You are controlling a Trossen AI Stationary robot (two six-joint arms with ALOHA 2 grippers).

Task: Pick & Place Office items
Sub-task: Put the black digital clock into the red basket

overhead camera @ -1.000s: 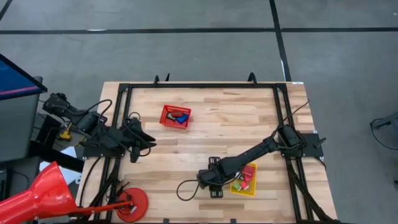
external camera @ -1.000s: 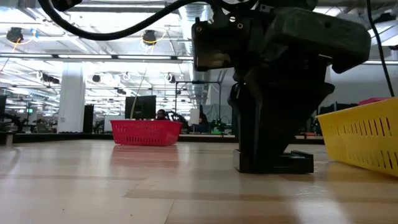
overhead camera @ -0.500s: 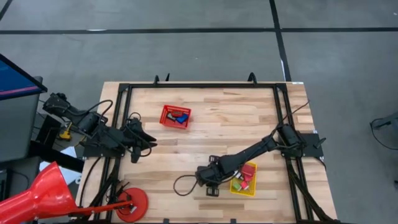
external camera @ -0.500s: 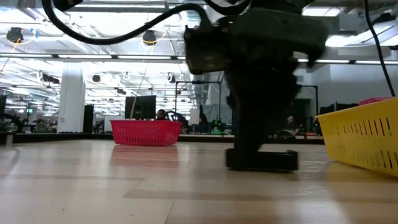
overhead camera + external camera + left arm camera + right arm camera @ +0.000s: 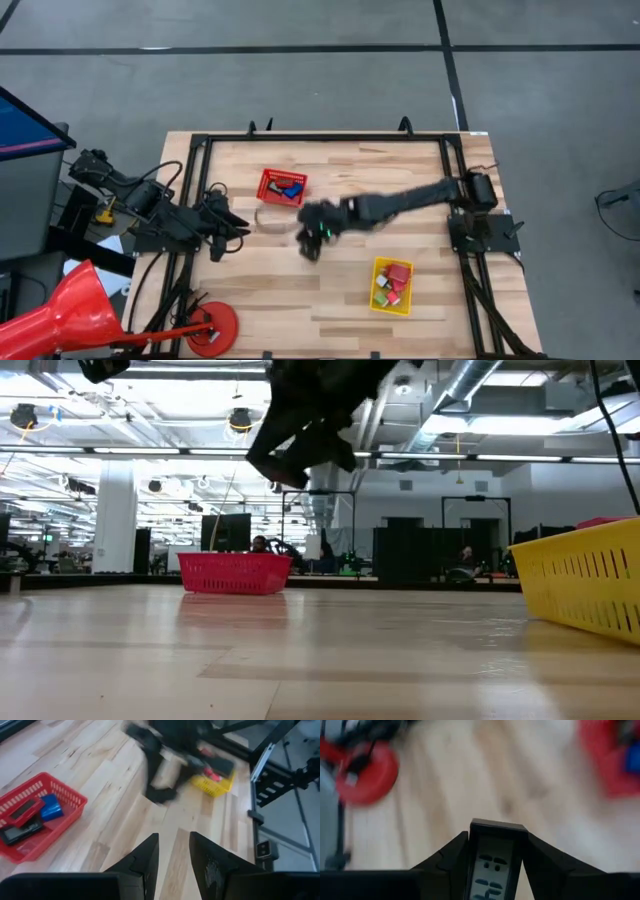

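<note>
My right gripper hangs above the table's middle, just to the near right of the red mesh basket. It is shut on a flat dark office item with a pale keyed face. The low view shows this gripper blurred, high over the wood. In the red basket lie a blue block and two flat dark pieces. Red, pink and green blocks lie in the yellow bin. My left gripper waits at the table's left edge with a narrow, empty gap between its fingers. My right gripper pinches the flat dark item by its two long side edges between the two fingers. The item lies along the fingers with its pale face toward the wrist camera, and its far end reaches past them. The fingers slant downward. The item is lifted clear of the table.
A red disc base stands on the table's near left corner, and a red cone hangs off the table beside it. A black frame runs along the far and side edges. Bare wood lies between basket, bin and near edge.
My right gripper stood on the table left of the yellow bin, astride the flat dark item. It has shut on the item and lifted it clear. It has swung up and toward the far left, toward the red basket, rolling as it went.
</note>
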